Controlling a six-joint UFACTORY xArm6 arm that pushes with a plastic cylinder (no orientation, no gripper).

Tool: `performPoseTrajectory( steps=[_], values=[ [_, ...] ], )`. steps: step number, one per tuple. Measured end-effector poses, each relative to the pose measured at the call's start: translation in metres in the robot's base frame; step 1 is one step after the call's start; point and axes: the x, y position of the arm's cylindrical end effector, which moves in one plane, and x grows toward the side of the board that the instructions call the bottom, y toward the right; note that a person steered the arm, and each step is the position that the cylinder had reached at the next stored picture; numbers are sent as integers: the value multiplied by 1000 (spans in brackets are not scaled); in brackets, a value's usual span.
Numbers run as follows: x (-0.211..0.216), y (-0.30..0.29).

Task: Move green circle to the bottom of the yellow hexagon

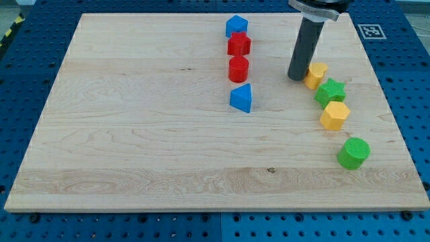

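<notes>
The green circle [353,152] lies near the view's lower right, below and slightly right of the yellow hexagon [334,115]. A small gap separates them. My tip [297,77] rests on the board at the upper right, just left of a second yellow block [316,74], close to or touching it. The tip is well above and left of the green circle.
A green star [330,90] sits between the two yellow blocks. A column near the middle top holds a blue block [236,26], a red block [238,45], a red cylinder [238,68] and a blue block [241,98]. The board's right edge [393,114] is close to the green circle.
</notes>
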Motion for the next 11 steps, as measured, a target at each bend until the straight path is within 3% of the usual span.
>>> performPoseTrajectory(
  steps=[1, 5, 7, 9, 11],
  values=[
    [11, -7],
    [164, 3],
    [185, 3],
    [237, 7],
    [236, 23]
  ],
)
